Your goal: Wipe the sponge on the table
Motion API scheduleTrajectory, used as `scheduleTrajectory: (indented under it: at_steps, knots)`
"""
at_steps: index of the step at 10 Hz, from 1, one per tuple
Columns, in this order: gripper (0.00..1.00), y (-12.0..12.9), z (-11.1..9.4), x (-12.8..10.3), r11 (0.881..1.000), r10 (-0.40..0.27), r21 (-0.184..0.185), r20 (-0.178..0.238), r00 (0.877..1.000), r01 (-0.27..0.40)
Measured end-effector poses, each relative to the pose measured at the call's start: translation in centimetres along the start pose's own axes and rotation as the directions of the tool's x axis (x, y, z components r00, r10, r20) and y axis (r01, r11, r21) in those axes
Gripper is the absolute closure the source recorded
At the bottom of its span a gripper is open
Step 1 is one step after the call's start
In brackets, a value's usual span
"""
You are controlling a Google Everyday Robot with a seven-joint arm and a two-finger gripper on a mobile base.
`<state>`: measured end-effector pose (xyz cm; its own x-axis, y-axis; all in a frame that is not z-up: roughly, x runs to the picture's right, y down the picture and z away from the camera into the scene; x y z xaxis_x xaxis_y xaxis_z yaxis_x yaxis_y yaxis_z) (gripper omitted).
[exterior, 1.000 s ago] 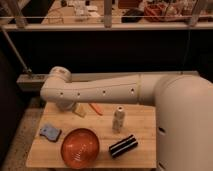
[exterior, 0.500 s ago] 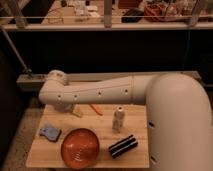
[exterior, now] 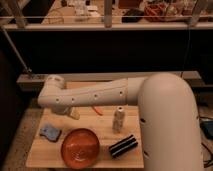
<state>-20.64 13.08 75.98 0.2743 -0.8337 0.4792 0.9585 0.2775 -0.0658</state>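
The light-blue sponge [exterior: 50, 132] lies flat on the left side of the bamboo table [exterior: 100, 122], just left of the orange plate. My white arm reaches across from the right above the table's back edge, its elbow at the far left. Most of the gripper [exterior: 74, 114] is tucked under the forearm. Only a pale tip shows, hanging well above the wood, behind and to the right of the sponge and apart from it. Nothing is held in it.
A round orange plate [exterior: 80, 147] sits at the front middle. A black-and-white striped block [exterior: 123, 145] lies to its right. A small pale bottle [exterior: 118, 120] stands behind the block, and a thin orange stick [exterior: 97, 110] lies near the back. A pale railing runs behind the table.
The arm's elbow has sunk slightly toward the table. The sponge, plate, block and bottle have not moved.
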Motion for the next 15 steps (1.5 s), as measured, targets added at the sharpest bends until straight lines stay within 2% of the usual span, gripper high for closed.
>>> scheduleTrajectory:
  at_steps: [10, 15]
  knots:
    - [0.2, -1.4, 2.7, -1.8, 0.996, -0.082, 0.049, 0.028, 0.996, 0.081]
    - [0.2, -1.7, 3.4, -2.8, 0.991, -0.116, 0.079, 0.046, 0.992, 0.112]
